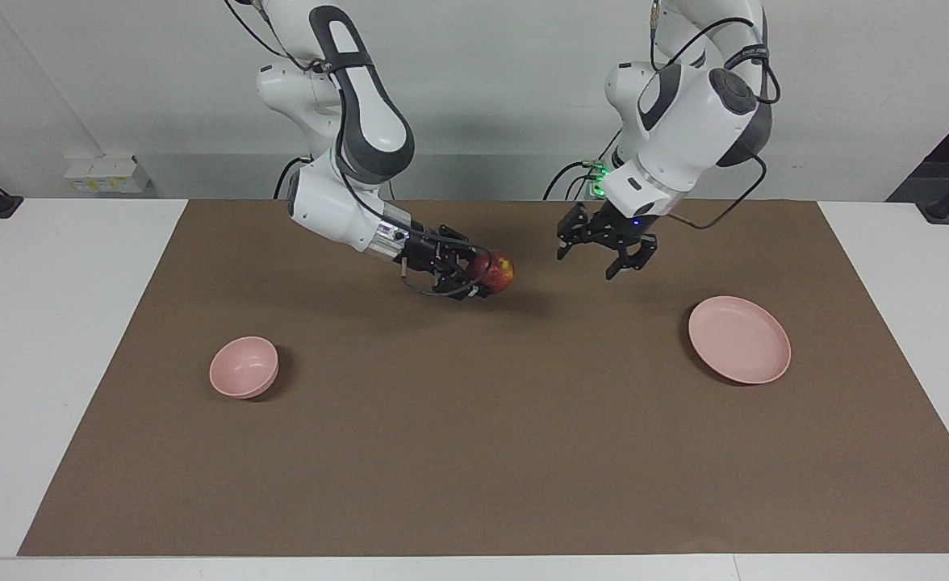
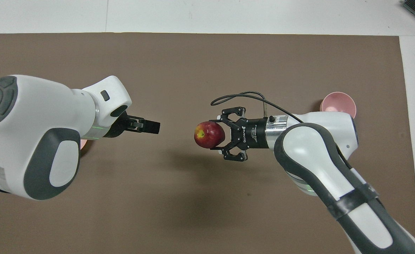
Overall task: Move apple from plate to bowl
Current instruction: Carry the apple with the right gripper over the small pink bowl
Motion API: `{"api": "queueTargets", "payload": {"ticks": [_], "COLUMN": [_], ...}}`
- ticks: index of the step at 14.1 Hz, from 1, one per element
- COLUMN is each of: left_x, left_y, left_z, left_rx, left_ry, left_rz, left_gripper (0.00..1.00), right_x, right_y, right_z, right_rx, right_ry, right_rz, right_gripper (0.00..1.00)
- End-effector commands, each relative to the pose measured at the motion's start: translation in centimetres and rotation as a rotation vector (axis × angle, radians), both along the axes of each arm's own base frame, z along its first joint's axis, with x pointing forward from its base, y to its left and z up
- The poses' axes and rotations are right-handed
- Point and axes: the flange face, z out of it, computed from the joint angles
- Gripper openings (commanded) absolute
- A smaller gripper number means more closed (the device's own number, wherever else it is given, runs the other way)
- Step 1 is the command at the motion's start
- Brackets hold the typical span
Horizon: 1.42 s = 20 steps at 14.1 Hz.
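My right gripper (image 1: 487, 275) is shut on the dark-red apple (image 1: 498, 271) and holds it in the air over the middle of the brown mat; the overhead view shows the right gripper (image 2: 217, 134) and the apple (image 2: 208, 134) too. My left gripper (image 1: 604, 265) is open and empty, raised over the mat between the apple and the plate (image 1: 739, 339); it also shows in the overhead view (image 2: 154, 127). The flat pink plate lies empty toward the left arm's end. The small deep pink bowl (image 1: 244, 367) stands empty toward the right arm's end, and shows in the overhead view (image 2: 338, 103).
A brown mat (image 1: 474, 452) covers most of the white table. In the overhead view my left arm hides nearly all of the plate. A small white box (image 1: 107, 173) sits by the wall past the right arm's end.
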Motion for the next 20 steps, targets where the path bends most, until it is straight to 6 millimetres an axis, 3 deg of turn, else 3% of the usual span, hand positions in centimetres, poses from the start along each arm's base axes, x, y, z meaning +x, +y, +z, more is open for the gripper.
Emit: {"api": "queueTargets", "payload": {"ticks": [1, 7, 11, 14, 16, 20], "left_x": [1.0, 1.9, 2.2, 2.4, 2.3, 2.5], "left_y": [2.6, 7.5, 12.4, 16.6, 19.2, 20.5], "left_z": [2.1, 5.6, 10.3, 13.6, 14.6, 16.8], "left_rx": [0.090, 0.196, 0.204, 0.256, 0.275, 0.301], "left_ry": [-0.029, -0.046, -0.078, -0.085, -0.057, -0.006], "left_rz": [0.002, 0.023, -0.008, -0.061, -0.113, -0.109], "left_gripper": [1.00, 1.00, 1.00, 1.00, 1.00, 1.00], "right_x": [1.1, 4.0, 6.0, 6.5, 6.9, 7.9], "right_y": [-2.2, -5.4, -9.2, -11.3, -12.5, -15.5], "right_z": [0.0, 4.4, 7.4, 7.6, 8.0, 7.1], "right_rx": [-0.057, -0.267, -0.401, -0.511, -0.604, -0.788], "right_ry": [-0.054, -0.196, -0.266, -0.355, -0.397, -0.531], "right_rz": [0.014, 0.202, 0.353, 0.463, 0.525, 0.804], "right_gripper": [0.00, 0.00, 0.00, 0.00, 0.00, 0.00]}}
